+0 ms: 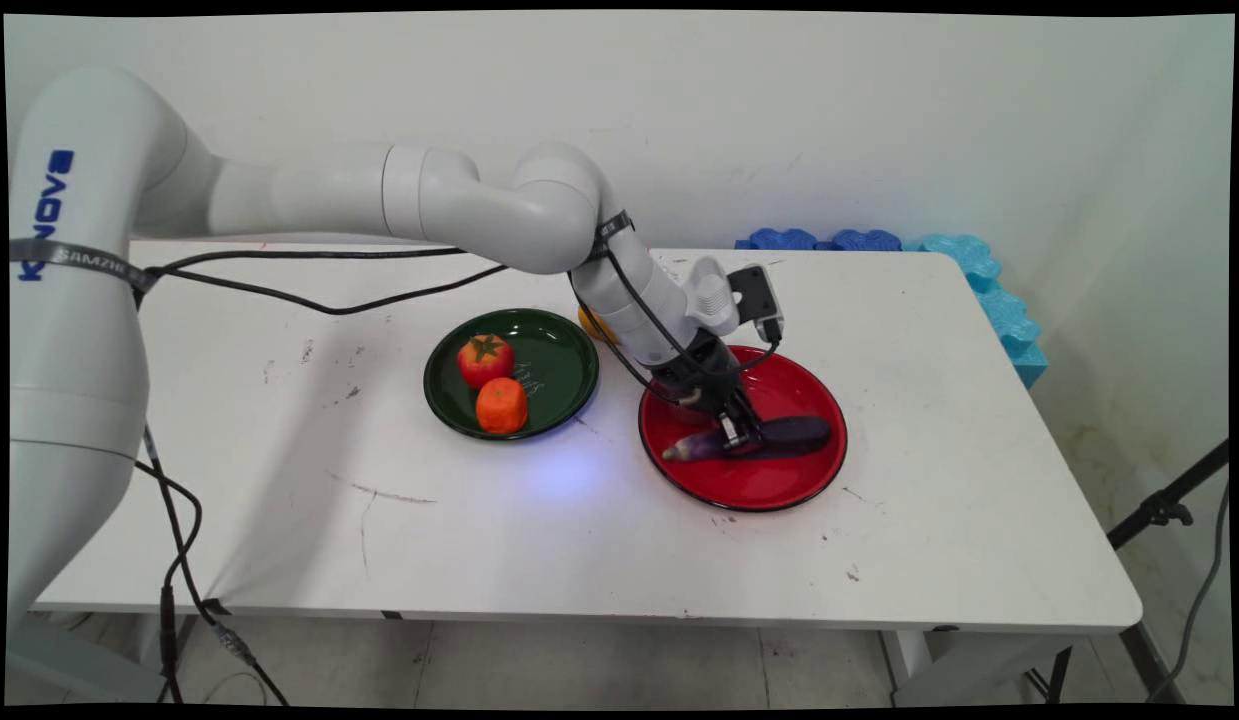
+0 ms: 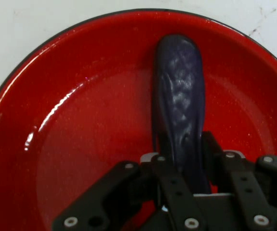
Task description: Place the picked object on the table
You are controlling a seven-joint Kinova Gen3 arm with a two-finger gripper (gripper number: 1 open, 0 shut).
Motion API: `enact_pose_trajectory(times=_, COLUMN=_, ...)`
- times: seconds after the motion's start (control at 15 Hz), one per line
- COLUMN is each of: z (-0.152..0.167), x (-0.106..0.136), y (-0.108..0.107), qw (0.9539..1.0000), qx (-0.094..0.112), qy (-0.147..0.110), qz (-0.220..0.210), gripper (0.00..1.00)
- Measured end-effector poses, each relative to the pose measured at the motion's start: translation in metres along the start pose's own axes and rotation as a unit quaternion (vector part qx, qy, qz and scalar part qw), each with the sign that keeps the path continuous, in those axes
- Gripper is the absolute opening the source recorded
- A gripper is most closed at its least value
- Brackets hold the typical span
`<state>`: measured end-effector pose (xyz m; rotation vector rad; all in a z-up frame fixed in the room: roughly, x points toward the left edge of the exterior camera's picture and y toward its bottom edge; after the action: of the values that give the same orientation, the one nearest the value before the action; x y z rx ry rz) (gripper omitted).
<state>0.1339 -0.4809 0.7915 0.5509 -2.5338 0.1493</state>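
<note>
Main view: hand [image 1: 737, 437] clamped around one eggplant [image 1: 791, 434] on one red plate [image 1: 769, 487].

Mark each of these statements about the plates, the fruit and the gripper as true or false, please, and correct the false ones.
1. The eggplant lies on the red plate. True.
2. The gripper hangs over the green plate. False: it is down at the red plate, with its fingers on either side of the eggplant.
3. The green plate holds a tomato and an orange. True.
4. The eggplant stands upright on its end. False: it lies flat along the plate.
5. The two plates are stacked. False: they sit side by side on the white table, apart from each other.
</note>
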Motion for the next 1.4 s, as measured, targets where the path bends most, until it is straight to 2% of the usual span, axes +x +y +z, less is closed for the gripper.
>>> enact_pose_trajectory(times=0.53, z=-0.014, x=0.010, y=0.004, qw=1.0000, qx=0.006, qy=0.008, qz=0.000, gripper=0.00)
enact_pose_trajectory(times=1.0, z=-0.068, x=0.041, y=0.014, qw=0.9993, qx=0.019, qy=0.033, qz=0.006, gripper=0.00)
enact_pose_trajectory(times=1.4, z=-0.117, x=0.039, y=0.033, qw=0.9987, qx=0.021, qy=0.041, qz=0.024, gripper=0.00)
